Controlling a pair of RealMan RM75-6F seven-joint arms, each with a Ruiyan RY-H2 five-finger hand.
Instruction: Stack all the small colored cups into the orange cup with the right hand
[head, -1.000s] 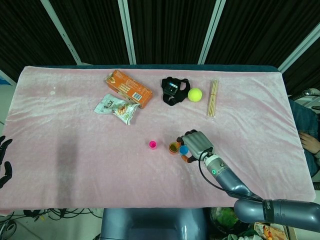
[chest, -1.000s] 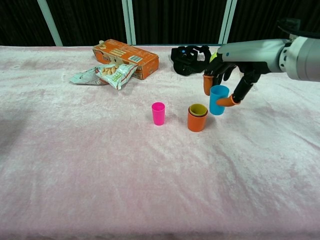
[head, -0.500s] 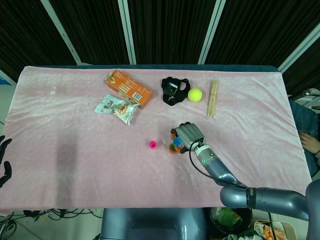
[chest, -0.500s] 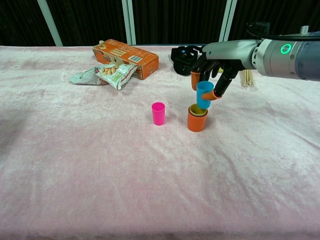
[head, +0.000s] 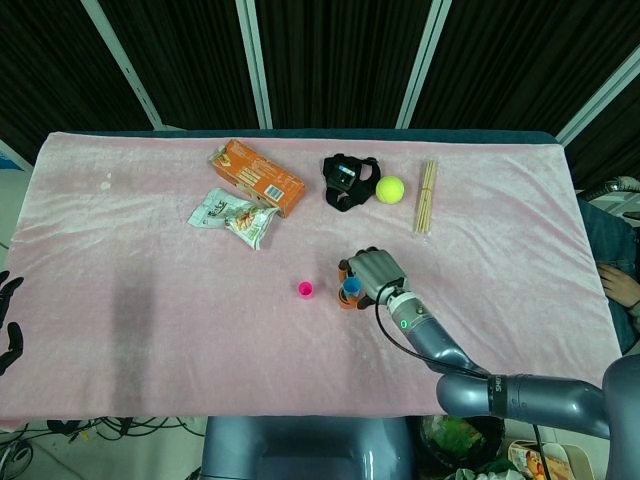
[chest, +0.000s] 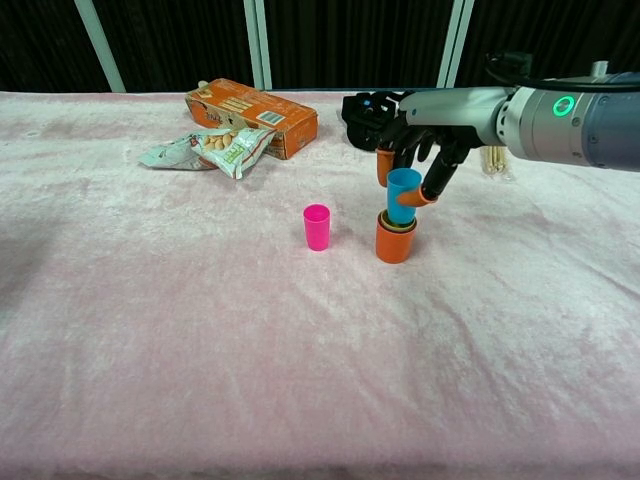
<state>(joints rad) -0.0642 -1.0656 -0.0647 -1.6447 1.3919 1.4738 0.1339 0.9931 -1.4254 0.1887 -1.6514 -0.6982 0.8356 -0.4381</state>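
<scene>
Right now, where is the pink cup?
In the chest view the pink cup stands upright near the middle of the table, just left of the orange cup, where the right hand holds the blue cup.

The right robot hand (chest: 418, 160) has dark grey fingers (chest: 442, 166) with orange tips. Its back is grey in the head view (head: 374, 273). The wrist behind it is a light silver-grey sleeve, and then comes a wider grey segment with a small green lit ring on it. A thin black cable runs along the forearm in the head view. The left robot hand (head: 8, 322) is black and shows only at the picture edge.
</scene>
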